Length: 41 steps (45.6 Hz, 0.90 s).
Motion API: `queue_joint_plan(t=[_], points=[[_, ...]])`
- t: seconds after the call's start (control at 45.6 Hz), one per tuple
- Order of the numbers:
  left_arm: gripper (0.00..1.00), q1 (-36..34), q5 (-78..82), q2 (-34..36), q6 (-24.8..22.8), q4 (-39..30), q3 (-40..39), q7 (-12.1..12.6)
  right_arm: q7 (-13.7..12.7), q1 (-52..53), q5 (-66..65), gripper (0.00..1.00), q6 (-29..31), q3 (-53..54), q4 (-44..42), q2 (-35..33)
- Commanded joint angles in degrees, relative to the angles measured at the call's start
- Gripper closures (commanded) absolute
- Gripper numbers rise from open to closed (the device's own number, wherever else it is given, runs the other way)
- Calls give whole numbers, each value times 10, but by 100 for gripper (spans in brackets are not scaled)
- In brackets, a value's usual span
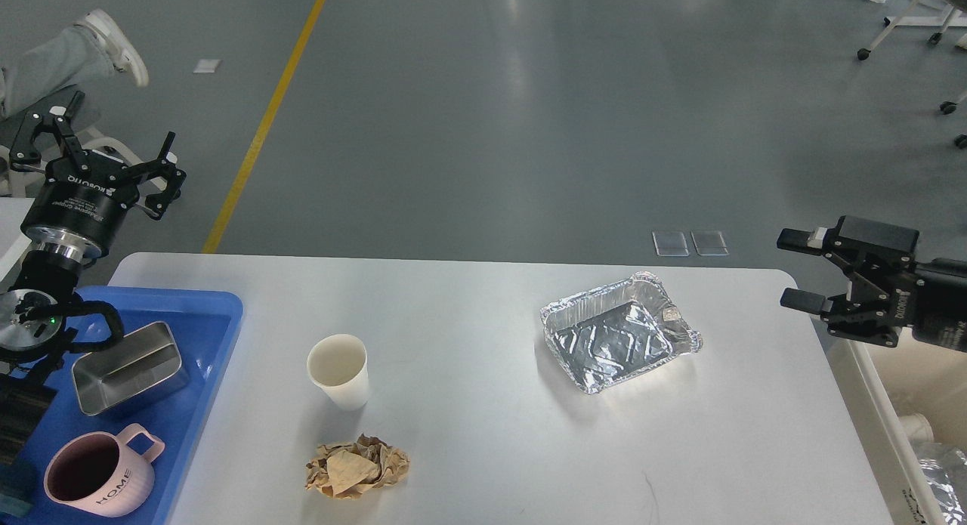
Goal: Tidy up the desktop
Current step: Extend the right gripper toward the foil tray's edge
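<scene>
Large white matte tabletop (468, 449) with rounded corners, filling the lower view, long axis running left to right.

Carried a white paper cup (339, 371), crumpled brown paper (356, 468), foil tray (616, 332). Left tool (94, 151) spread wide, empty; right tool (801, 272) parted, empty, past the right edge.

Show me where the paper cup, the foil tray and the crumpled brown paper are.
paper cup (339, 370): head view, on its white side wall.
foil tray (613, 336): head view, on its shiny floor.
crumpled brown paper (355, 470): head view, on its middle folds.
</scene>
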Motion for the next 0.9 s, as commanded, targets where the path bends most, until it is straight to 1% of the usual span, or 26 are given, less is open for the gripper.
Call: queue_joint_plan(t=[0.0, 0.022, 0.153, 0.219, 0.351, 0.548, 0.636, 0.745, 0.877], points=[[2, -1, 0, -1, 0, 1, 0, 0, 1, 34, -31, 0, 2, 3, 58, -69], [2, -1, 0, -1, 2, 1, 1, -1, 1, 46, -34, 0, 4, 5, 70, -87], [2, -1, 0, -3, 3, 1, 2, -1, 1, 89, -49, 0, 11, 8, 103, -142], [2, -1, 0, -3, 4, 1, 3, -1, 1, 117, -96, 0, 15, 8, 123, -168], [2, -1, 0, -3, 3, 1, 3, -1, 2, 138, -169, 0, 14, 9, 132, -190], [2, 2, 1, -3, 3, 1, 3, -1, 2, 139, -233, 0, -4, 8, 130, -185], [2, 3, 1, -3, 4, 1, 3, -1, 2, 133, -260, 0, -25, 3, 123, -162], [2, 6, 1, -3, 4, 1, 3, -1, 2, 117, -306, 0, -55, -6, 97, -100], [2, 7, 1, 0, 4, 1, 1, -1, 2, 92, -336, 0, -82, -8, 36, -23]])
